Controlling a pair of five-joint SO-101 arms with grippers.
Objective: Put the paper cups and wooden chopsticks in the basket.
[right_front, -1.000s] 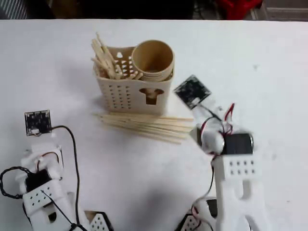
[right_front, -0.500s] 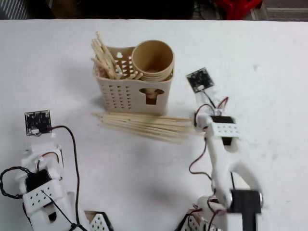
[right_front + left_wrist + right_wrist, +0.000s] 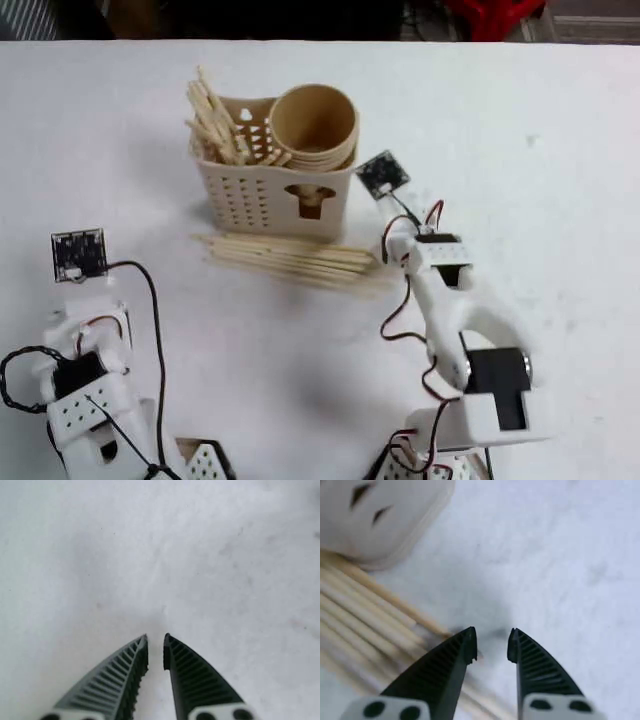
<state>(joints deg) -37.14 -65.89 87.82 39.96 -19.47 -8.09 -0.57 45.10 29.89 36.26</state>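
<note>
A white table (image 3: pixel 560 150) spreads across nearly the whole high view under soft, even light, its matte top carrying faint grey smudges and blurred shadows. Beyond its far edge, from 11 to 1 o'clock, runs a narrow dark band of room, with a pale ribbed panel (image 3: pixel 22 18) tucked into the corner at 11 o'clock. A red object (image 3: pixel 495 10) shows at 1 o'clock against that darkness, and a strip of grey surface (image 3: pixel 590 25) lies just beside it toward 2 o'clock.
</note>
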